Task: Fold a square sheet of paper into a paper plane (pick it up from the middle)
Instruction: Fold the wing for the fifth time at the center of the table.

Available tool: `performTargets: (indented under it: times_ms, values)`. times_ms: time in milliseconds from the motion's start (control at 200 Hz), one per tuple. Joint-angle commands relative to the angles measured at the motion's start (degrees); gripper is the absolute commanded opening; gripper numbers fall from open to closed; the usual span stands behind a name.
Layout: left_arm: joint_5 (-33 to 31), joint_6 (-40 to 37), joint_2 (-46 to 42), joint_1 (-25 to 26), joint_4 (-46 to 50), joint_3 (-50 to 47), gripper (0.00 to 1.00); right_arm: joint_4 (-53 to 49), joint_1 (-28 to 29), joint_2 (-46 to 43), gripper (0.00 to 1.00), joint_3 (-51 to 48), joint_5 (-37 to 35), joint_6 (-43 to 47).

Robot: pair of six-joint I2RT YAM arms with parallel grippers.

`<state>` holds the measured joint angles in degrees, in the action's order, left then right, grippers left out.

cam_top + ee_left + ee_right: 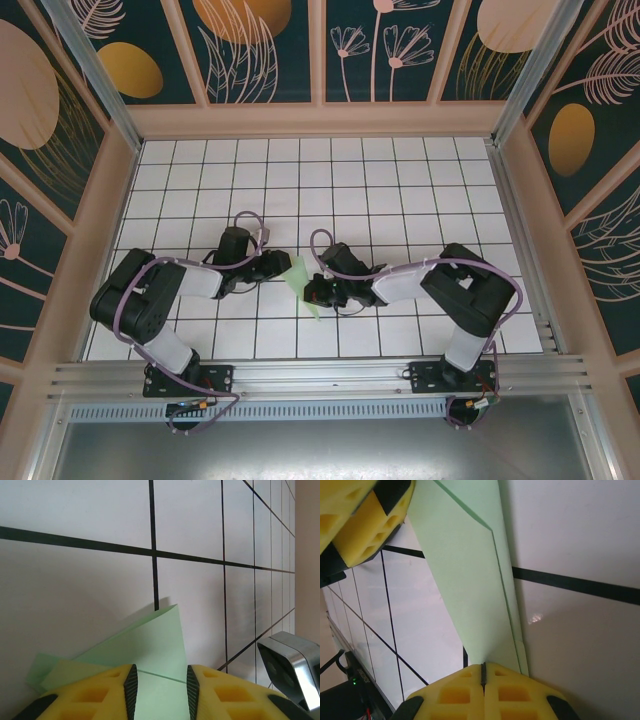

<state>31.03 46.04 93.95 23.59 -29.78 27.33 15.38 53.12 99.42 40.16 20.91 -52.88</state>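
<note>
The square sheet of paper (301, 281) is pale mint green and now folded into a slim, layered, tapering shape like a paper plane. It lies on the white grid table between the two arms. My right gripper (313, 293) is shut and presses down on the paper part way along, with the narrow end sticking out past the pads (483, 672). My left gripper (284, 266) is at the other end. Its jaws stand apart, with the paper (150, 645) lying between the fingers (160, 692). Those left fingers (365, 525) also show in the right wrist view, at the top left.
The white grid table (400, 190) has raised wooden walls on three sides and a metal rail (320, 375) along the near edge. A grey metal part of the right arm (290, 665) sits close to the left gripper.
</note>
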Motion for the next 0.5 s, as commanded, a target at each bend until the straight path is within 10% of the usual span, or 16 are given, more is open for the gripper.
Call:
performTargets:
  times_ms: [0, 495]
  values:
    - [-3.2, -2.1, 1.4, 0.0, 2.4, -0.3, 0.34, -7.0, 0.4, -1.8, 0.0, 1.4, -2.4, 1.1]
    - [-1.8, -1.8, 2.0, 0.0, 2.0, -0.5, 0.33, -5.7, 0.3, 7.3, 0.0, 14.4, -0.6, 2.9]
